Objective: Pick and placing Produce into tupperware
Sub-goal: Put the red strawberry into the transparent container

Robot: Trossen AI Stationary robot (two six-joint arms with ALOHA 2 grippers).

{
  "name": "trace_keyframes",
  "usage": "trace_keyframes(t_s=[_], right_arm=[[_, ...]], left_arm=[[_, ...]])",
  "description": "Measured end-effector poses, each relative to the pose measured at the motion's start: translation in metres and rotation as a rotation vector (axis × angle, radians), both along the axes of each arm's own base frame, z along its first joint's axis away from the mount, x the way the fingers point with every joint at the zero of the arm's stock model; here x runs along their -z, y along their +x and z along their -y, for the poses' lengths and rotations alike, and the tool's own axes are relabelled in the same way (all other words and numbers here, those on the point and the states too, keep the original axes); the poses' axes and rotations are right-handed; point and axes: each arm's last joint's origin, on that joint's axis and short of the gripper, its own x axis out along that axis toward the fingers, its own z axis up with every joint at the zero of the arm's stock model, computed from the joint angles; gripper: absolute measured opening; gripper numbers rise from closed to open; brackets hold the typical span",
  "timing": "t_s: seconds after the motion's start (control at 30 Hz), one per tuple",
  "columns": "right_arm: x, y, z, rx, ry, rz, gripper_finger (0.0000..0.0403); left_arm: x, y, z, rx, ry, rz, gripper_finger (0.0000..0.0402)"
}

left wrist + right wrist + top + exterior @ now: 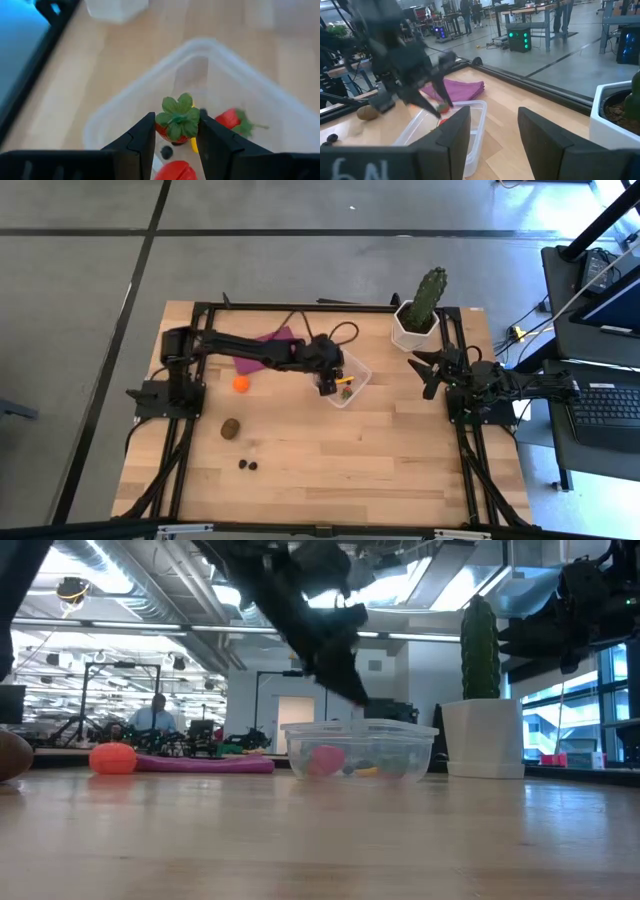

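A red strawberry (176,125) with a green leafy cap is clamped between the left gripper's (176,142) dark fingers over the box (358,377), a clear, shallow, round-cornered plastic tub near the wooden tabletop's (350,450) far edge. Another strawberry (231,119), a yellow piece and a dark berry (166,151) are held inside. The right gripper (425,367) is parked, spread, at the right edge.

The left gripper (330,383) hangs over the tupperware (357,383), blocking its mouth from above. The cactus (428,300) stands tall just beyond the box, toward the right gripper (428,367). Between box and right gripper the worktop (400,450) lies bare, as does the near right corner. A kiwi (230,428) and berries (247,465) dot the near left.
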Motion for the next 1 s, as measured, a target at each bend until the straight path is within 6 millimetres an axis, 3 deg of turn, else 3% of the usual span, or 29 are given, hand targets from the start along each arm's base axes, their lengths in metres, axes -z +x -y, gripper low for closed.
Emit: trace_keyframes(t_s=[0.13,0.33,1.0], right_arm=[[0.000,0.000,0.000,0.000,0.001,0.000,0.0168],[0.000,0.000,0.000,0.000,0.002,0.001,0.0168],[0.000,0.000,0.000,0.000,0.000,-0.002,0.0168]], left_arm=[[0.027,0.006,0.001,0.015,-0.075,-0.055,0.0108],[0.043,0.009,0.001,0.026,-0.103,-0.098,0.0125],[0.043,0.009,0.001,0.040,-0.081,-0.104,0.0135]])
